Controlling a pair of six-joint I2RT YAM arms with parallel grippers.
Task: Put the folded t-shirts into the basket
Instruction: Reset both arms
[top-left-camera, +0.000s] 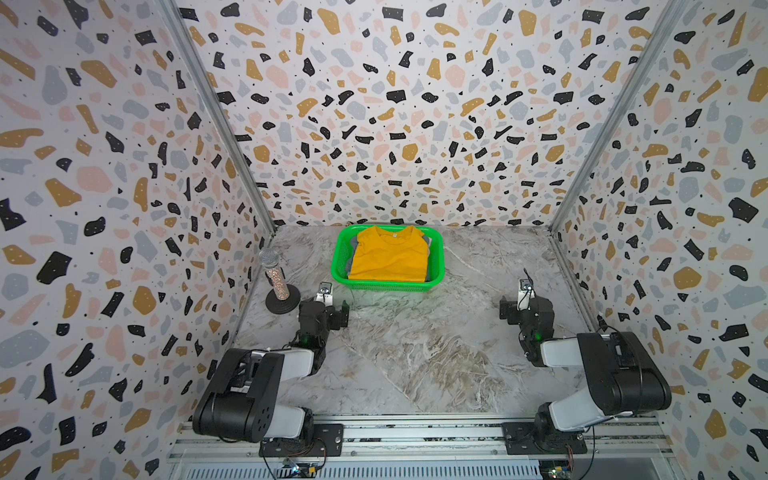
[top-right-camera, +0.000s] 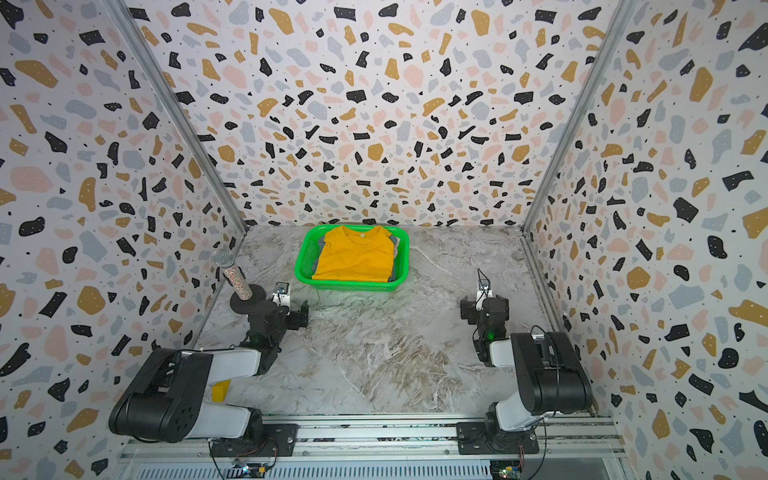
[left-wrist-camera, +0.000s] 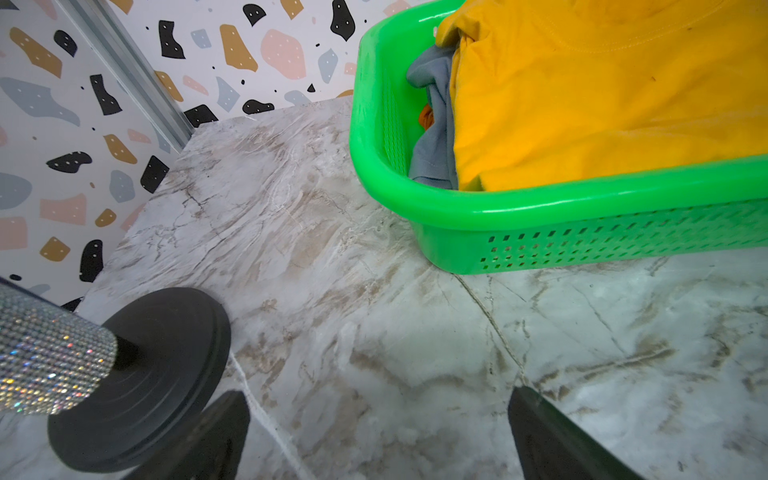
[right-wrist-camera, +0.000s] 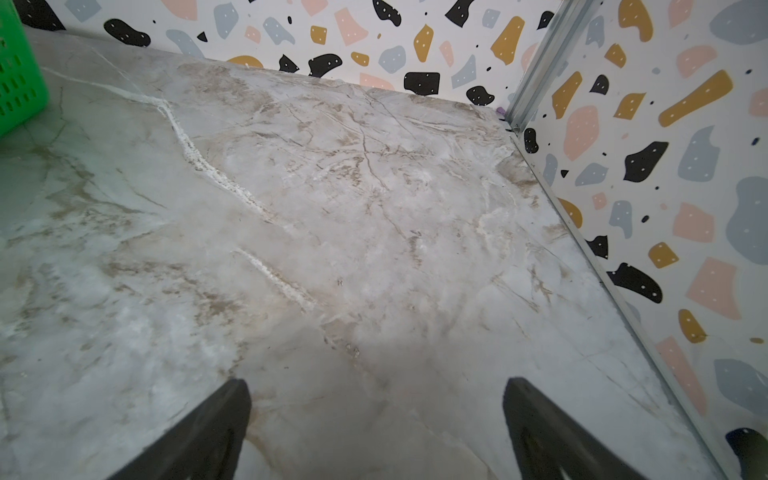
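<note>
Folded t-shirts (top-left-camera: 388, 257) lie stacked inside the green basket (top-left-camera: 386, 285), upper centre of the frame in both top views, close to the back wall; mustard yellow t-shirt (top-right-camera: 355, 257) on top, neck label toward the back wall, covering most of the stack; grey t-shirt (left-wrist-camera: 434, 137) under it, its edges showing along both sides of the yellow one; a scrap of orange cloth (left-wrist-camera: 426, 116) tucked below the grey, seen in the left wrist view only; what lies lower in the stack cannot be told. The basket stands flat on the marble tabletop (top-left-camera: 415, 353); perforated walls, rounded rim.

Left gripper (left-wrist-camera: 378, 395): released, jaws spread wide, nothing between them; it hovers over bare marble, near the basket's front left corner but not touching it; in a top view it sits left of centre, just below the basket. Right gripper (right-wrist-camera: 377, 383): released likewise, jaws wide, nothing held; over bare marble at the right of the frame in both top views, well apart from the basket.

Rhinestone-covered microphone (top-left-camera: 276, 274) stands upright on a round black base (top-left-camera: 282, 306), left of the basket, just beside the left gripper; a small yellow block (top-right-camera: 220, 390) shows under the left arm at lower left in a top view.
</note>
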